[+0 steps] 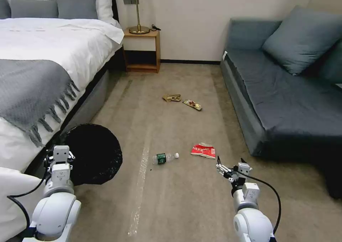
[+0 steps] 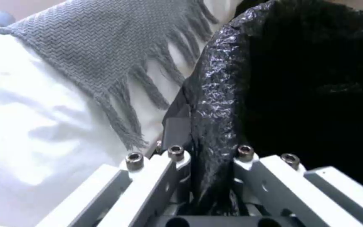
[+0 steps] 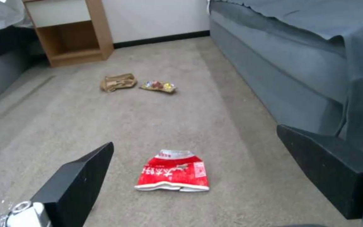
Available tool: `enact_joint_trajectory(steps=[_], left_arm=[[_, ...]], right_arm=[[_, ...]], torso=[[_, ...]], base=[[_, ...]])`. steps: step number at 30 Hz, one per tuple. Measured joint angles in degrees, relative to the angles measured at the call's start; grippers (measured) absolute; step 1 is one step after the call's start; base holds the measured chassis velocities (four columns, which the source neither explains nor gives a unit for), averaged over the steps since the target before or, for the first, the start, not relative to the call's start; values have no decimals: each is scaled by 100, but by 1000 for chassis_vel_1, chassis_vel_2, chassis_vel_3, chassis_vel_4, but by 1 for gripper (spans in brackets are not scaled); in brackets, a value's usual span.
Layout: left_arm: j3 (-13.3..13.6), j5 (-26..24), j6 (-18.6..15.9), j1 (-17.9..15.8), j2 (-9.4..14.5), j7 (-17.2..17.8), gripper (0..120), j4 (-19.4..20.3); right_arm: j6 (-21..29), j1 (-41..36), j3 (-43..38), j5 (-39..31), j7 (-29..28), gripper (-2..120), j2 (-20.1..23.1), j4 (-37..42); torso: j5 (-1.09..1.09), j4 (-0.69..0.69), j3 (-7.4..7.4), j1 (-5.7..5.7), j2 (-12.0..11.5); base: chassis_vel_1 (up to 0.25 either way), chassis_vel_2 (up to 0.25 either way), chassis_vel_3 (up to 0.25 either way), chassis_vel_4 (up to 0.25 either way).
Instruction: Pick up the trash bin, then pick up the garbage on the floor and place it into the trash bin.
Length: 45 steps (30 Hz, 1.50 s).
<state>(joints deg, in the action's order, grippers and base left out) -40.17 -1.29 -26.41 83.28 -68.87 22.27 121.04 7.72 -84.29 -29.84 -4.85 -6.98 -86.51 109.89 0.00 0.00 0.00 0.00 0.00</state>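
Right gripper near right, jaws spread wide and empty; left gripper near left, clamped on the bag-lined rim of the small round trash bin with black plastic liner.

The bin hangs beside the white bed with grey fringed throw, mouth turned toward the head camera. The red-and-white flattened packet lies on the beige carpet just beyond the right gripper; the clear bottle with green label lies to its left; the tan paper wrapper and yellow-brown snack wrapper lie far, near the wooden nightstand. Risk, in my judgement: the flat packet may slide under closing fingers, and the liner may slip in the left grip. The left wrist view confirms the pinch on the liner; the right wrist view frames the packet between the open fingers.
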Motion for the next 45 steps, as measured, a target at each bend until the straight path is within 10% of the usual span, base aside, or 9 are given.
enact_joint_trajectory(steps=[45], left_arm=[[99, -146, 303, -307, 72, -91, 5, -604]], right_arm=[[-88, 222, 70, 47, 51, 100, -124, -484]], torso=[[0, 0, 0, 0, 0]], base=[[-89, 94, 89, -89]])
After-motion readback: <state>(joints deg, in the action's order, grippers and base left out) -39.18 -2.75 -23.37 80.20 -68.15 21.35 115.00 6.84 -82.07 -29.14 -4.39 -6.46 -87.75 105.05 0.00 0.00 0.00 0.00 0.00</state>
